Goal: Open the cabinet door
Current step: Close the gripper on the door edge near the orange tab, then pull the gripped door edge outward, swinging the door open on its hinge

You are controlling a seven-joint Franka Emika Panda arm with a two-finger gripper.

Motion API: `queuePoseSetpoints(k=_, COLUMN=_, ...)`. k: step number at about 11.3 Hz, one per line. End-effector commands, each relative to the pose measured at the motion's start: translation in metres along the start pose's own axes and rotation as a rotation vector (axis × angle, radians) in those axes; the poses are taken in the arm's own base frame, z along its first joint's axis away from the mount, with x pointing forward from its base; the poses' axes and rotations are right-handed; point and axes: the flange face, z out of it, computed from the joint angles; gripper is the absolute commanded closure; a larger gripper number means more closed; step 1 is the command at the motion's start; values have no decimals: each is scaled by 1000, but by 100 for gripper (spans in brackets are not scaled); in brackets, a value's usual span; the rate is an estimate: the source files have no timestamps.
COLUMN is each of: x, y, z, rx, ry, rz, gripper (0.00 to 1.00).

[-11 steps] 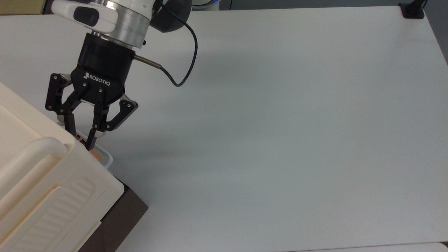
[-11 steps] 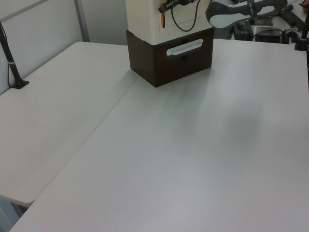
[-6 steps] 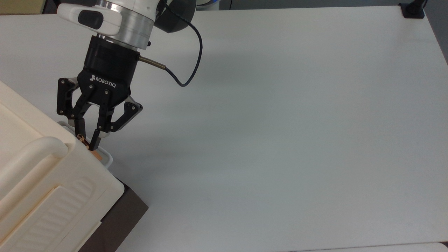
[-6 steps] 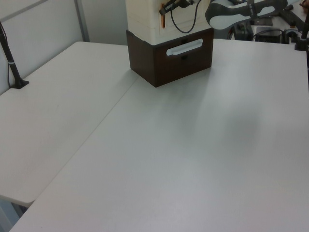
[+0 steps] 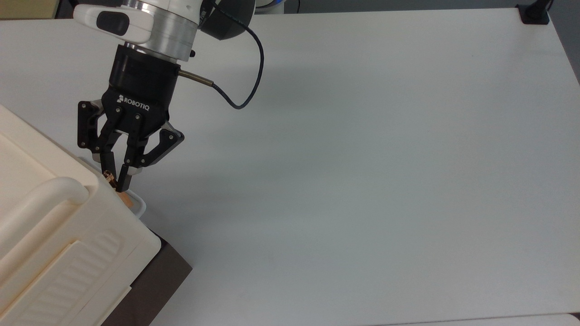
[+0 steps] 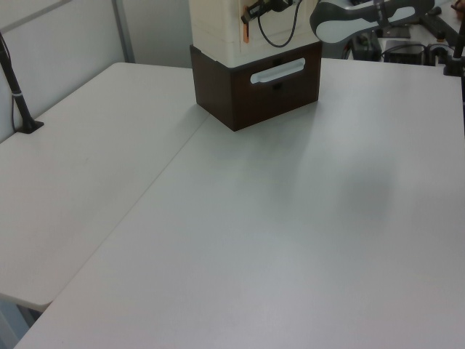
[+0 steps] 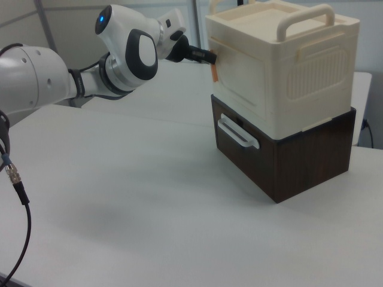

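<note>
At the top view's left edge, the cabinet door (image 7: 242, 84) looks closed, flush on the cream box. Further right, the gripper (image 5: 116, 181) pinches the door's small latch strip (image 5: 123, 195) (orange-marked), fingers nearly together; pulling it open remains.

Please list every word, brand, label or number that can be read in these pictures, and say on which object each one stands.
"ROBOTIQ", white letters with a small logo in front, on the black body of the gripper in the top view.
No other text can be read: the cabinet door, the cream cabinet, the dark brown base and the table carry no words or numbers.
</note>
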Motion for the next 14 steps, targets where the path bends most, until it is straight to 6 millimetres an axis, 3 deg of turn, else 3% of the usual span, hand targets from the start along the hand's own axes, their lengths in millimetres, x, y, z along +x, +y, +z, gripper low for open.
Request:
queuePoseSetpoints(k=1, x=-34, y=-19, z=-22, rx=55, ry=-71, rz=8, gripper=98)
queuePoseSetpoints(k=3, x=-47, y=-34, z=-22, rx=52, ry=-160, rz=29, gripper=98)
queuePoseSetpoints(k=7, x=-47, y=-35, z=-38, rx=40, ry=-297, rz=80, gripper=98)
queuePoseSetpoints(k=12, x=-27, y=-10, z=-82, rx=150, ry=-525, rz=0, gripper=95)
queuePoseSetpoints(k=14, x=-28, y=5, z=-99, rx=160, ry=-613, rz=-90, gripper=95)
